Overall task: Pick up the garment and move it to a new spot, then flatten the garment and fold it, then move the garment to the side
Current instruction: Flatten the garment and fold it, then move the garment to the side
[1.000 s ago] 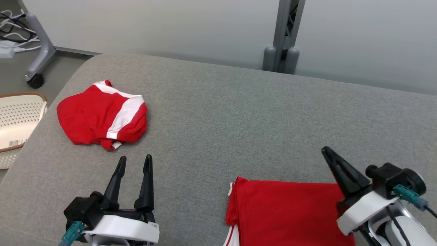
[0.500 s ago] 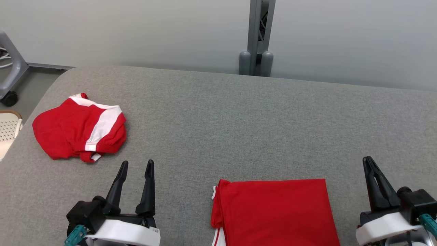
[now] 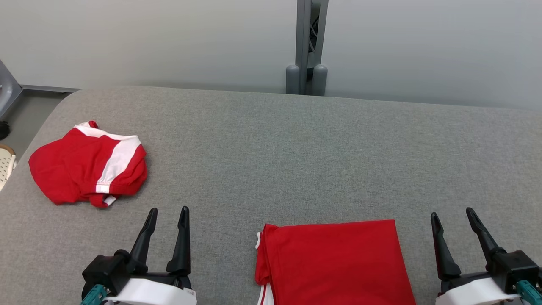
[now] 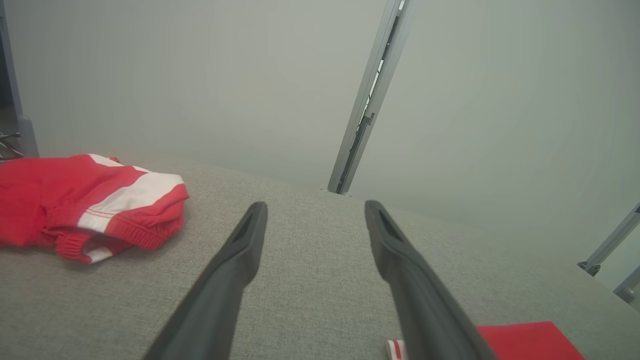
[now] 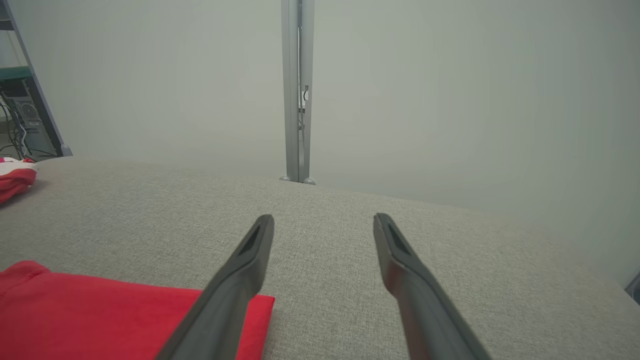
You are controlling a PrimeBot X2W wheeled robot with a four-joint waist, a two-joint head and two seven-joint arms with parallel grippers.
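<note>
A red garment (image 3: pixel 334 262) lies folded flat at the near edge of the grey padded surface (image 3: pixel 275 148), between my two grippers; its corner shows in the left wrist view (image 4: pixel 525 342) and its edge in the right wrist view (image 5: pixel 100 315). A second red garment with a white stripe (image 3: pixel 87 169) lies crumpled at the far left, also seen as a red and white heap (image 4: pixel 85 205) ahead-left of my left fingers. My left gripper (image 3: pixel 167 212) stands open and empty at lower left. My right gripper (image 3: pixel 452 214) stands open and empty, right of the folded garment.
A pale wall panel with a grey upright post (image 3: pixel 305 46) closes off the far edge of the surface. At the far left edge a white basket rim (image 3: pixel 5 163) and a grey stand leg (image 3: pixel 8 91) sit on the floor.
My right gripper has opened and swung right, off the folded garment, to its right side. The head camera has turned, shifting the whole picture. The left gripper has kept its pose.
</note>
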